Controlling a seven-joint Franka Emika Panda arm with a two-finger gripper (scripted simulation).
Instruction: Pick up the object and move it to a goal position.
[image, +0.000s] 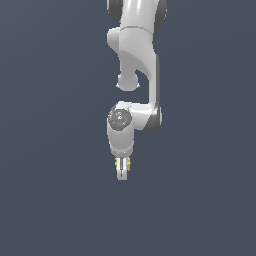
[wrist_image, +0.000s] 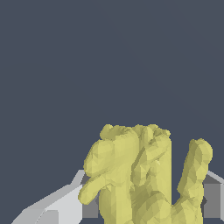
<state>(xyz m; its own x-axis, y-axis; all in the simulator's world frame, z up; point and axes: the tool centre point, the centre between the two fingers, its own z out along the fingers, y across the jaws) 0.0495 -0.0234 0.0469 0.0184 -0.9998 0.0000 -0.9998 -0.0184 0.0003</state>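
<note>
The object (wrist_image: 135, 175) is a pale-yellow, lumpy, ridged item that fills the space between my fingers in the wrist view. In the exterior view only slivers of the object (image: 117, 163) show on each side of the white fingers. My gripper (image: 122, 170) hangs below the white arm, shut on the object. One white finger (wrist_image: 57, 205) and a grey pad (wrist_image: 212, 199) flank it in the wrist view. Whether the object is off the ground cannot be told against the uniform surface.
The white Panda arm (image: 137, 60) runs down from the top of the exterior view. All around is a plain dark blue-grey surface (image: 50, 150) with nothing else visible.
</note>
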